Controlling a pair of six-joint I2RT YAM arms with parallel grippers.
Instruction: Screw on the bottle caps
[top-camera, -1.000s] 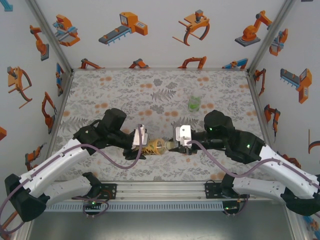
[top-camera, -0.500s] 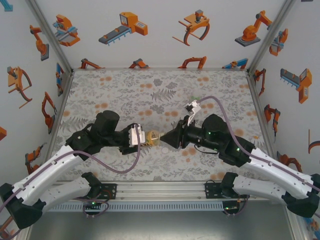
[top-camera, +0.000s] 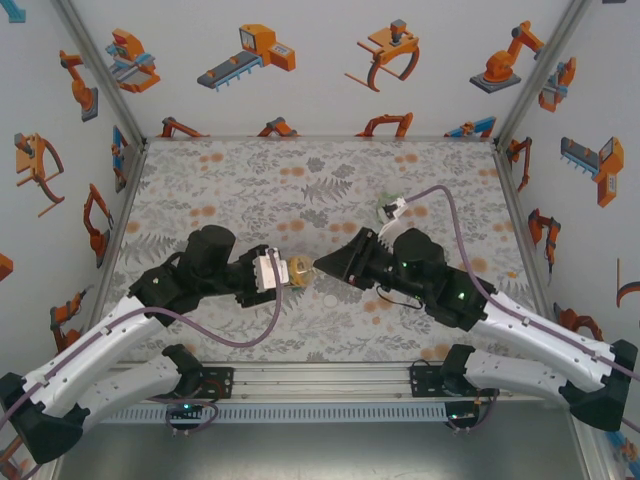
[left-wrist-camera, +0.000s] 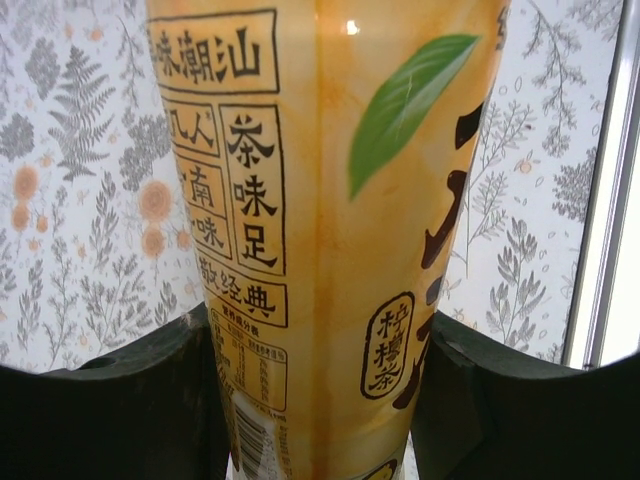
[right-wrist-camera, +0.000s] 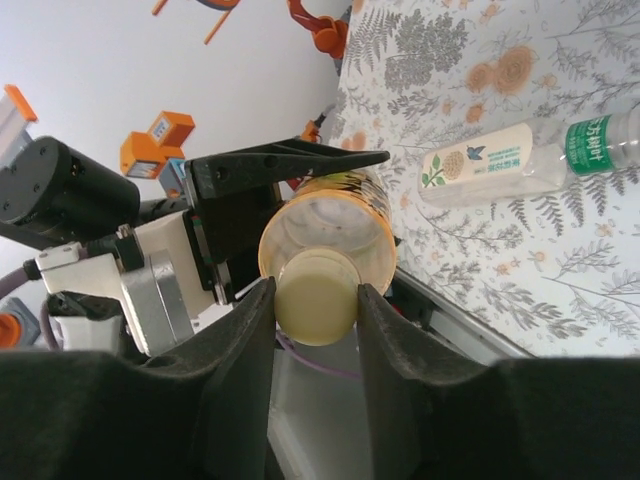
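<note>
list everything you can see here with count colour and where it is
amber tea bottle: 1, amber with yellow label, mid-table between the two arms
white cap: 1, creamy white, at the amber tea bottle's mouth
pale-labelled bottle: 1, clear with cream and green label, standing on the table
left gripper: 1, black, shut on the amber tea bottle
right gripper: 1, black, fingers either side of the white cap, contact unclear

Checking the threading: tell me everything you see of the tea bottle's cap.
The cap is small, round, cream-white, plastic-looking, its flat top facing the right wrist camera. It sits on the mouth of the amber bottle, held sideways by the left fingers. The right fingers flank it closely; whether they grip is unclear.
</note>
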